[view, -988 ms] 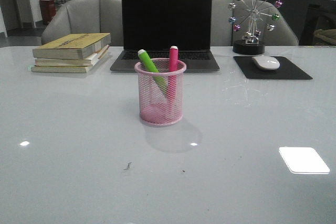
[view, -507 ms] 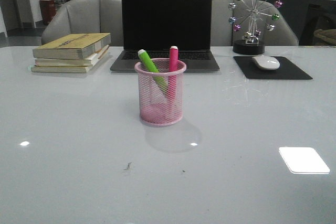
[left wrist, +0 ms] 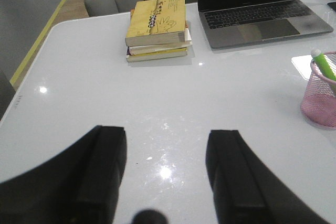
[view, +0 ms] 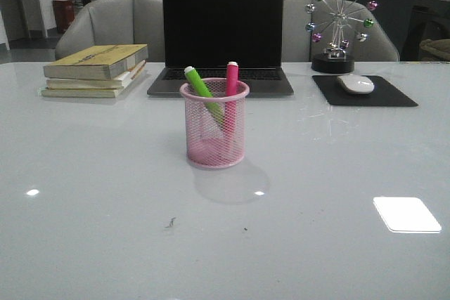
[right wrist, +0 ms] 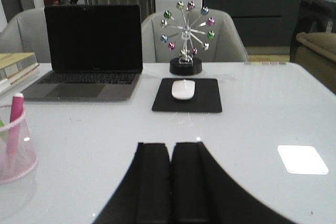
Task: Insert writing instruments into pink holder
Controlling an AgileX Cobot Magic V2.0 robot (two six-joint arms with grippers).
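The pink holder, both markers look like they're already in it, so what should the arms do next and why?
Probably nothing more than staying clear. The green marker and pink marker both stand inside the pink holder, leaning on its rim. The left gripper is open and empty, the right gripper shut on nothing, both away from the cup.

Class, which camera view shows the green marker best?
The front view: the green marker shows whole, leaning in the pink holder beside the pink marker. The left wrist view catches only its top at the frame edge; the right wrist view shows barely a sliver.
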